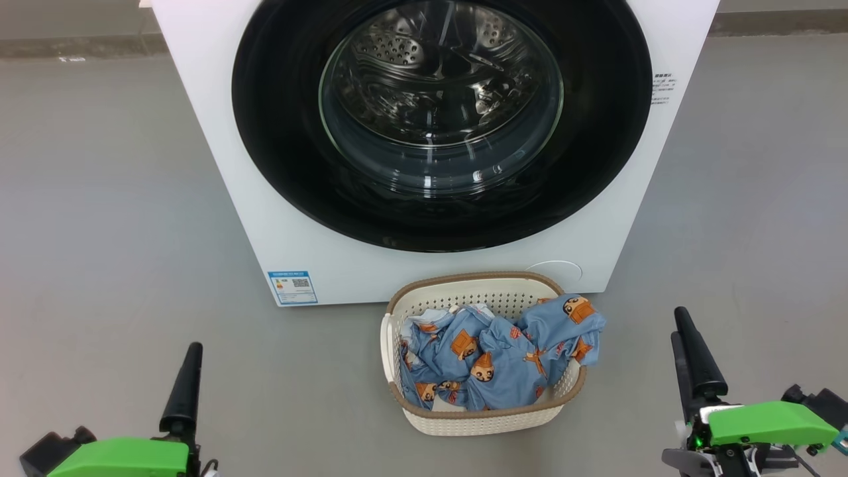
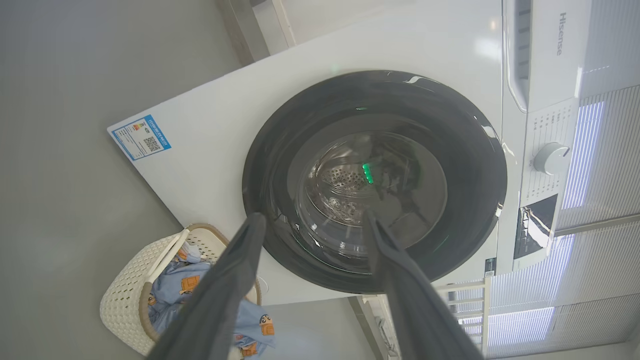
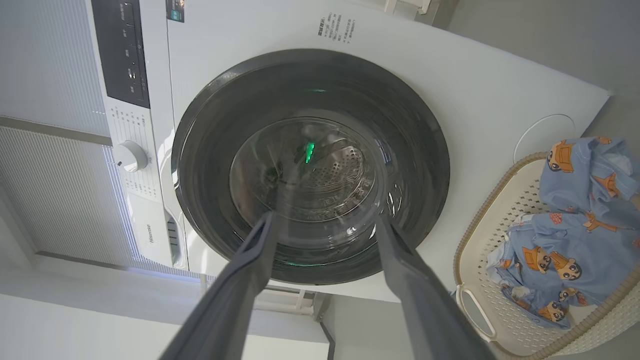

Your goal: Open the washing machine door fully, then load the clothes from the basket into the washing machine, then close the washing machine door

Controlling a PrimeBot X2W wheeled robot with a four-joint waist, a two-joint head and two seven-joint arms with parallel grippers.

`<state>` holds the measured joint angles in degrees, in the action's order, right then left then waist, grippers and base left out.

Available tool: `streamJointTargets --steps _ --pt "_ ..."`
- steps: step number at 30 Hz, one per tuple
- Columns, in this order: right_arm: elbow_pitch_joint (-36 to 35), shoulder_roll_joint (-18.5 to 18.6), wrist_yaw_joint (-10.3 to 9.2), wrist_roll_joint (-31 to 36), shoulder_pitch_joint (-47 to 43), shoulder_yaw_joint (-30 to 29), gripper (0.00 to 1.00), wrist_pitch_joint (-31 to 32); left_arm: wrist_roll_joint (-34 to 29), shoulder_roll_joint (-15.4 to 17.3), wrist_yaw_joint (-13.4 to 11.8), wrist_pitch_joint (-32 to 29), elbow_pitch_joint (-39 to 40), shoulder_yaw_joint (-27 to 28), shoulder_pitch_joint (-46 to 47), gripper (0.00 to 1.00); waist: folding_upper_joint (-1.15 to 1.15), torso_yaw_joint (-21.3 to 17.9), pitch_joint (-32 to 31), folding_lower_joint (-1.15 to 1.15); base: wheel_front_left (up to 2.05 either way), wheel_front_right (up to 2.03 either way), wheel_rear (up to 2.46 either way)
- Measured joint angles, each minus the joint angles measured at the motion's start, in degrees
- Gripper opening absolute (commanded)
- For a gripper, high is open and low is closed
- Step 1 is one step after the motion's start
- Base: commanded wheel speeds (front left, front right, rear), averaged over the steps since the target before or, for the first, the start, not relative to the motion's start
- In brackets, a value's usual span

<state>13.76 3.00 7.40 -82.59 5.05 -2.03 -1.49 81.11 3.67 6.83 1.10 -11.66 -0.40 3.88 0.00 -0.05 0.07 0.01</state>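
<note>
Washing machine door (image 1: 442,126) shut, top cut off; drum (image 1: 397,46) dim thru it.

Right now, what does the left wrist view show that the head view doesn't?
Left wrist adds: the control knob and the Hisense-marked panel. Head adds: the right hand, low beside the basket. Both share: the shut washing machine door, the basket with the clothes in it, the blue label, and the left hand.
</note>
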Motion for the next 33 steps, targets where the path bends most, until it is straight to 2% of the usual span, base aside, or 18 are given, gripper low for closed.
streamJointTargets --steps 16,24,33 --pt "-0.79 0.91 0.0 16.14 1.05 1.66 1.0 -2.58 -10.79 0.7 0.01 2.65 0.93 -1.71 0.19 1.0 0.0 0.16 -0.09 0.0 0.0 0.0 0.0" --pt "-0.68 0.96 0.0 24.74 1.22 2.09 1.0 -3.82 -18.97 1.46 0.07 4.02 0.88 -2.7 1.16 1.0 0.0 0.18 -0.05 0.0 0.0 0.0 0.0" --pt "0.09 1.45 0.0 38.18 2.55 3.09 1.0 -5.27 -29.0 2.55 0.08 5.56 0.36 -4.09 1.4 1.0 0.0 0.23 0.1 0.0 0.0 0.0 0.0"
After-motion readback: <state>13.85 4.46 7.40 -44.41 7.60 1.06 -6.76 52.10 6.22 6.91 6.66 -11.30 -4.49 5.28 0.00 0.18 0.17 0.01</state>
